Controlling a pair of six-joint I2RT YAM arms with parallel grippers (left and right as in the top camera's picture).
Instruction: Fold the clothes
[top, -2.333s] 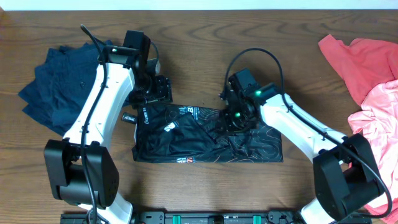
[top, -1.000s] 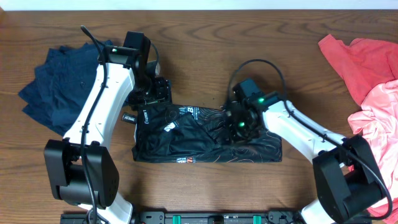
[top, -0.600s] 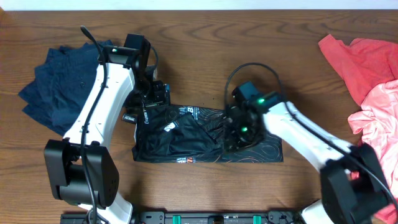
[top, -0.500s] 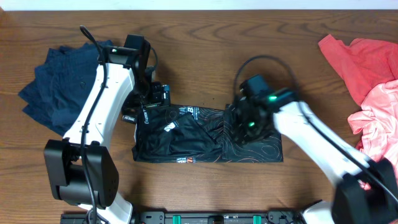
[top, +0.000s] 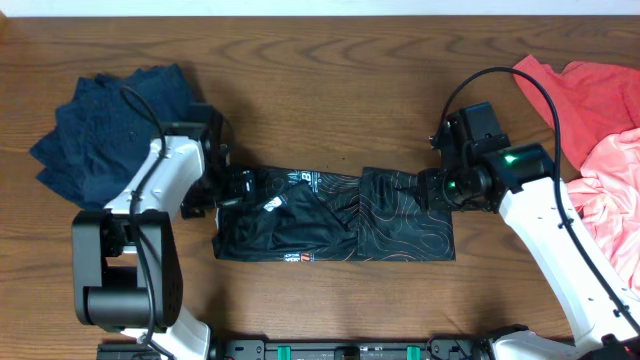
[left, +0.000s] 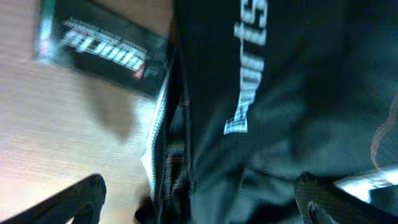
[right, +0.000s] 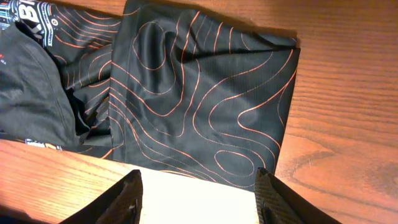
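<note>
The black jersey (top: 400, 222) with orange contour lines lies in a folded band across the middle of the table. My left gripper (top: 231, 188) hovers at its left end, open. In the blurred left wrist view its fingers (left: 79, 198) stand wide apart over the dark fabric (left: 280, 93), gripping nothing. My right gripper (top: 436, 190) is at the jersey's upper right edge, open. In the right wrist view the gripper (right: 199, 202) has nothing between its fingers (right: 126, 199), and the folded right part of the jersey (right: 199, 93) lies flat ahead.
Navy-blue garments (top: 105, 135) are heaped at the back left. Coral-pink shirts (top: 590, 110) lie along the right edge. A black hang tag (left: 102, 53) lies on the wood beside the jersey's left end. Bare wood surrounds the jersey.
Both jaws have opened. The right arm swung right from the jersey's middle to its right edge. The left arm drew back from the upper left corner to the left end.
</note>
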